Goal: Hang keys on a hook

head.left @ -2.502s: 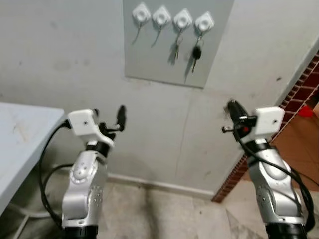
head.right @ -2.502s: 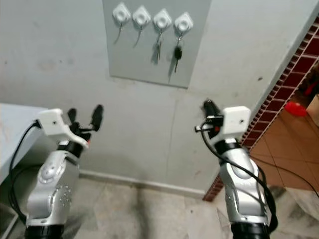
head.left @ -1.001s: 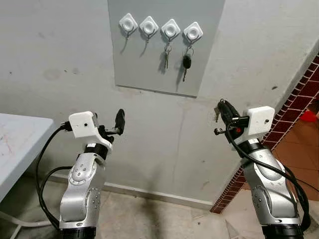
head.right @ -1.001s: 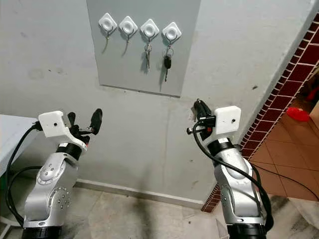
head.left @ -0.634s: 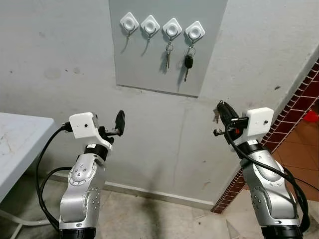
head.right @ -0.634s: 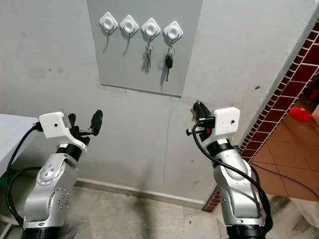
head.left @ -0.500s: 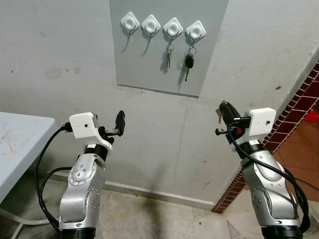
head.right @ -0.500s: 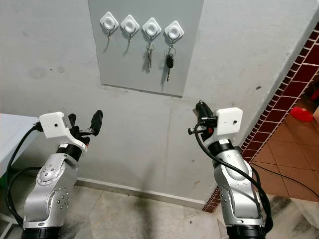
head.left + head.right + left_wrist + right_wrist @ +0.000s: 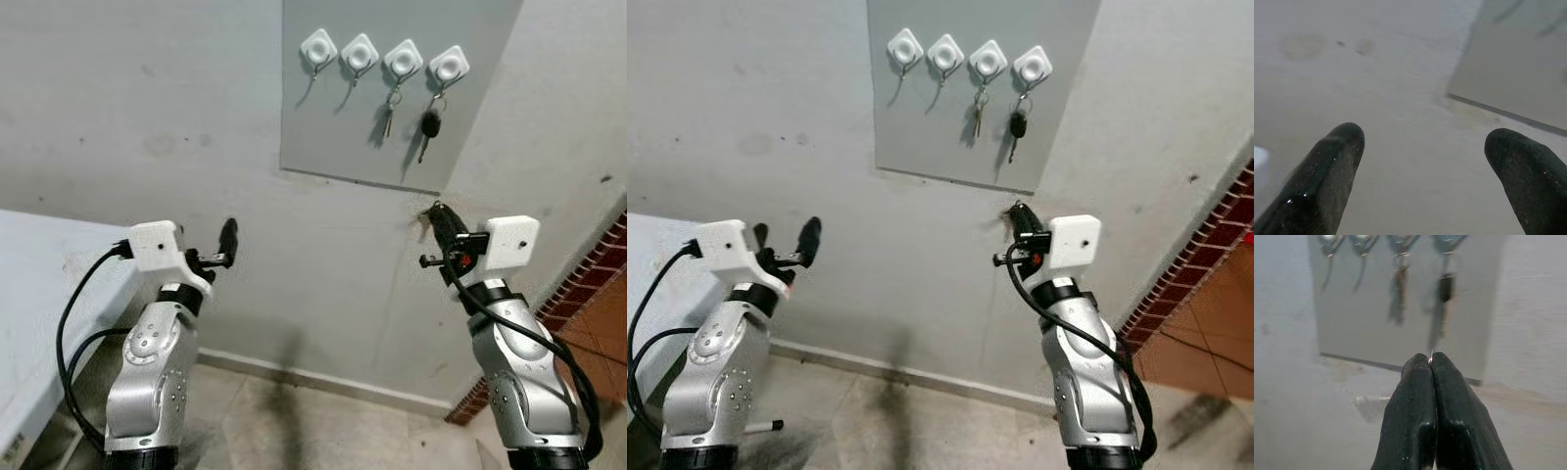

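- Hooks (image 9: 383,57) are sitting in a row on a grey panel (image 9: 343,137); two are carrying keys (image 9: 428,125).
- Right gripper (image 9: 434,215) is pinching a small metal key (image 9: 1430,354) between closed fingers, below the panel.
- Left gripper (image 9: 1425,161) is hovering wide open, holding nothing, near the wall (image 9: 147,117).

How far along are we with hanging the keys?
Done: two of the four hooks on the grey panel already carry keys, a silver key and a black-headed key. In hand: the right pincer is shut, with a small glint of metal at its tips, just below the panel. Left: reaching up to one of the two empty hooks. The left pincer is open and empty.
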Controlling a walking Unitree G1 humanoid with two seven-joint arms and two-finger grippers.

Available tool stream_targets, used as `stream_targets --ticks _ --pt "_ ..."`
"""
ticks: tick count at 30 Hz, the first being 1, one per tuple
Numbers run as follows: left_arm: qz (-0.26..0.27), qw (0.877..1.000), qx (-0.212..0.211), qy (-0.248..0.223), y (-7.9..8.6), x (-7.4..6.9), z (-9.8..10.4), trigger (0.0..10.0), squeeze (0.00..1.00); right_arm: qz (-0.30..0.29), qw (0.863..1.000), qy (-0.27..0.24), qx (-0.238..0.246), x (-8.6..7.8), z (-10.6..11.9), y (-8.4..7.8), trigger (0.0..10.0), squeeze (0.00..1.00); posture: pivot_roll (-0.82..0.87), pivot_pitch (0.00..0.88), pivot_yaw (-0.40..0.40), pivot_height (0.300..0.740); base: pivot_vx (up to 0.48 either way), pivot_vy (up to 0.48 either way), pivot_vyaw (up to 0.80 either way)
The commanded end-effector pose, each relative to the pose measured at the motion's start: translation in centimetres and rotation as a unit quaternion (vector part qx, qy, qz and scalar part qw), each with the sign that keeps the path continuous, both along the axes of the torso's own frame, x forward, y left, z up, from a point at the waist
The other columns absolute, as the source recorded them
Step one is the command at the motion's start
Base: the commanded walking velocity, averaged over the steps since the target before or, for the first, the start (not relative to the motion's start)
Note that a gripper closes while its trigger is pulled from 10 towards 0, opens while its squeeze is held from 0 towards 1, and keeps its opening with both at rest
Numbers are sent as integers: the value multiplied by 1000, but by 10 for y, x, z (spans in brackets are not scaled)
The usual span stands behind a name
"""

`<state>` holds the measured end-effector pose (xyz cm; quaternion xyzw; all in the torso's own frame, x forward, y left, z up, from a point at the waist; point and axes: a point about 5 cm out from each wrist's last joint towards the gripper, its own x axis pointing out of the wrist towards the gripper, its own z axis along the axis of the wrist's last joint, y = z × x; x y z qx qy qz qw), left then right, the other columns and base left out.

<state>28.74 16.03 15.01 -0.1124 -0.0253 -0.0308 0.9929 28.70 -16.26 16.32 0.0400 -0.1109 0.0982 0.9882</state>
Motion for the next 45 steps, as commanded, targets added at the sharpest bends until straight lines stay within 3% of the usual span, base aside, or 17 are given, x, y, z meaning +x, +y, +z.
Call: stream_targets --ticks 1,23,45 --pt "-11 1000 3 -8 -5 0 5 10000 0 -9 1000 -3 1 0 3 -4 10000 0 13 0 -55 740 0 480 0" --pt "-9 1000 23 2 -8 2 4 10000 0 -4 1000 -6 1 -2 4 0 10000 0 3 0 -40 740 0 22 0" --pt "-62 996 58 -3 -15 22 15 10000 0 -47 999 -17 17 -3 0 -3 10000 0 -34 6 69 740 0 0 0"
